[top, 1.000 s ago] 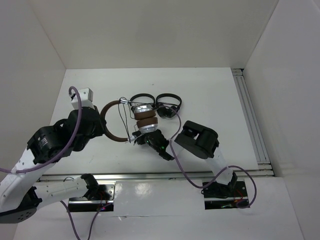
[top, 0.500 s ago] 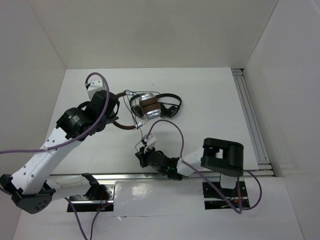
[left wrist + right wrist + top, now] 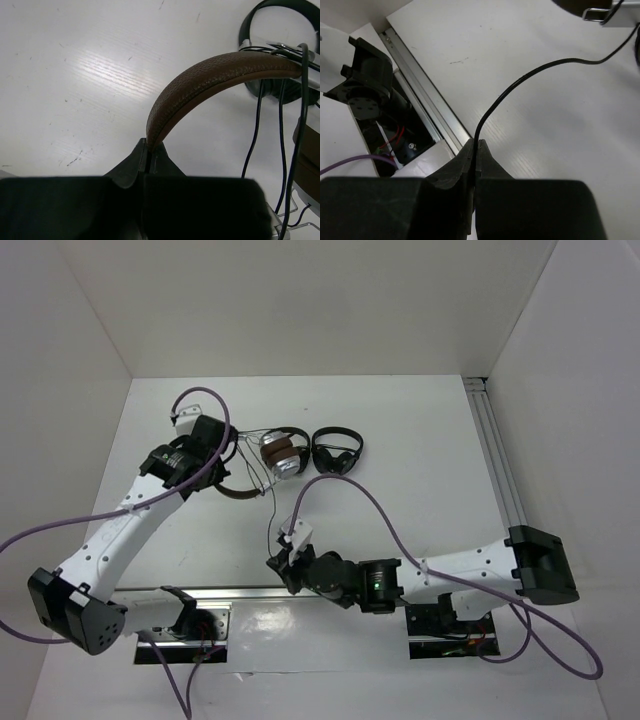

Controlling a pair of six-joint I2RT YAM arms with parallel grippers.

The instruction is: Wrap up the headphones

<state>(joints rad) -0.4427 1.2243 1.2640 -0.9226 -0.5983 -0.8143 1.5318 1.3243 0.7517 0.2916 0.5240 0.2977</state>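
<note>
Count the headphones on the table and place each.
3. The brown-banded headphones, gripped by the left gripper; one black pair just behind their earcups, partly hidden; another black pair further right.

The white worktop (image 3: pixel 420 490) carries a black folded headset (image 3: pixel 338 452) near the middle of its far edge, the headphones (image 3: pixel 283 456) just left of it, and a metal rail (image 3: pixel 505 480) along its right edge.

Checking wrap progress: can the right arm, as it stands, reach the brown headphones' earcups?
Probably yes. Only bare table lies between the right gripper, shut on the cable, and the earcups; the left gripper grips the headband from the left, clear of that path.
</note>
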